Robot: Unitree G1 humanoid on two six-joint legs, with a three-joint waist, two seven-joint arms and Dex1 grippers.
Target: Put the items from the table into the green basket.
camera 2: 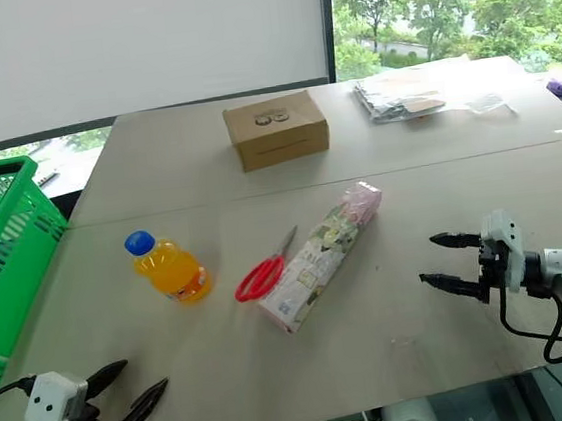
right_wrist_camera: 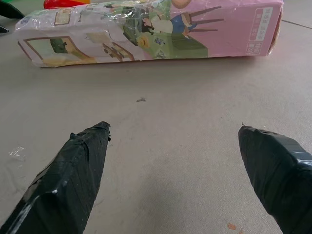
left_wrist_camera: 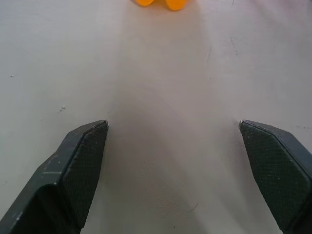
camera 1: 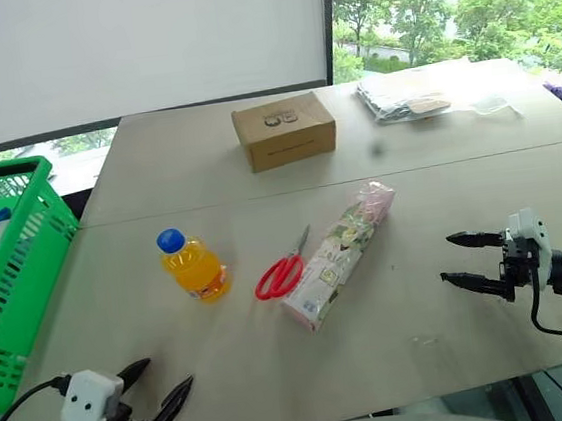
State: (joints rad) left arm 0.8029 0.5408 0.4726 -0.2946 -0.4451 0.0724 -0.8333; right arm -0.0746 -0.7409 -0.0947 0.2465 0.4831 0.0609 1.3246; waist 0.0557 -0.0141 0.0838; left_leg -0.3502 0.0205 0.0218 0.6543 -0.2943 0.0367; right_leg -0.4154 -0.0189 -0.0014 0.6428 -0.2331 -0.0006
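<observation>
Left eye view shows the right gripper point(camera 1: 460, 258) over the table point(camera 1: 441, 204), its two black fingers spread wide and holding nothing. Well apart from it, toward the robot's left, lies the long pinkish packet point(camera 1: 339, 253), diagonal on the tabletop; in the right wrist view this packet point(right_wrist_camera: 146, 33) lies across just ahead of the fingertips, with a cartoon print and small writing that I cannot read. Touching the packet's far side from this gripper are the red-handled scissors point(camera 1: 283, 270), then the orange-drink bottle point(camera 1: 193, 266) with blue cap. The left gripper point(camera 1: 161, 382) is also wide open and empty, near the bottle. Beside it stands the green basket point(camera 1: 23, 260). A brown box point(camera 1: 284, 132) carries a small unreadable label
</observation>
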